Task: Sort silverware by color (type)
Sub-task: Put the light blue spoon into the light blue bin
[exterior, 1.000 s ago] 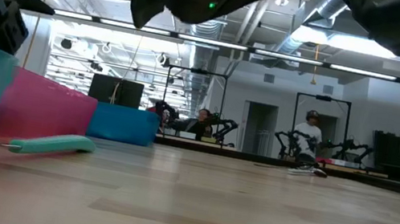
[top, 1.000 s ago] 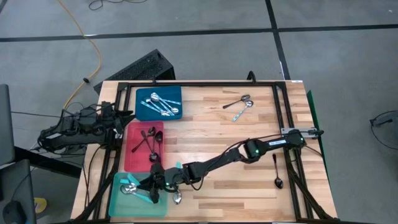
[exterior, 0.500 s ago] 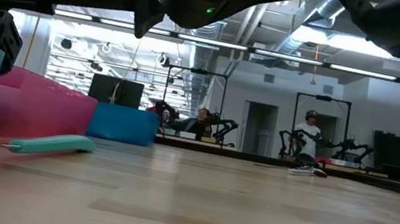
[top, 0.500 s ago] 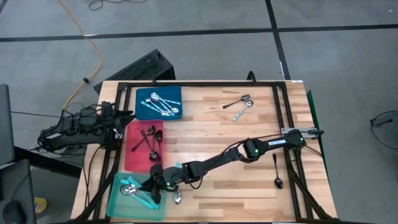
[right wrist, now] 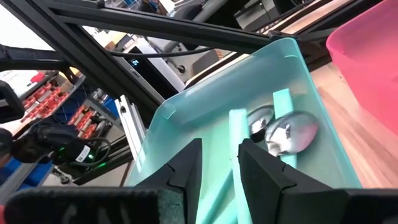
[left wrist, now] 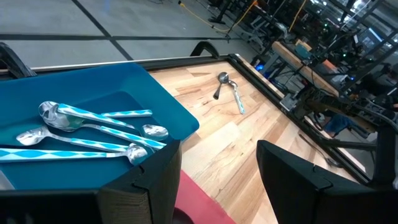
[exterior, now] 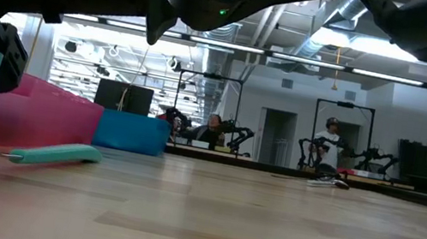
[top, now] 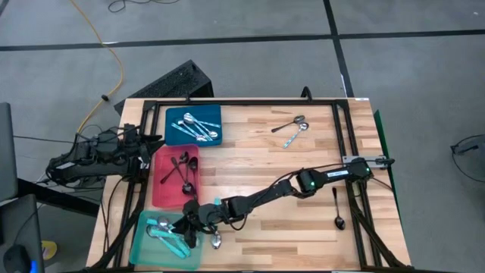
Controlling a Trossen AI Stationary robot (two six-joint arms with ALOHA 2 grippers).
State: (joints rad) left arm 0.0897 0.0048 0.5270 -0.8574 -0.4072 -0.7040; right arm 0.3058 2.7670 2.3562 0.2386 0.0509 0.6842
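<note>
My right gripper hangs open over the teal tray at the table's near left. Turquoise-handled spoons lie in that tray, and one handle shows in the gap past my fingers. Another turquoise-handled spoon lies on the table beside the tray. Black spoons lie in the red tray. Silver spoons lie in the blue tray. My left gripper waits open at the table's left edge, next to the blue tray.
A silver spoon and a black spoon lie on the wood at the far right, and another black spoon lies near the right edge. The black frame rails run along the table's sides. Bare wood lies between the trays and these spoons.
My right gripper has tipped down a little over the teal tray; in the low view its dark finger stands lower than before. The spoon on the table beside the tray has stayed where it was.
</note>
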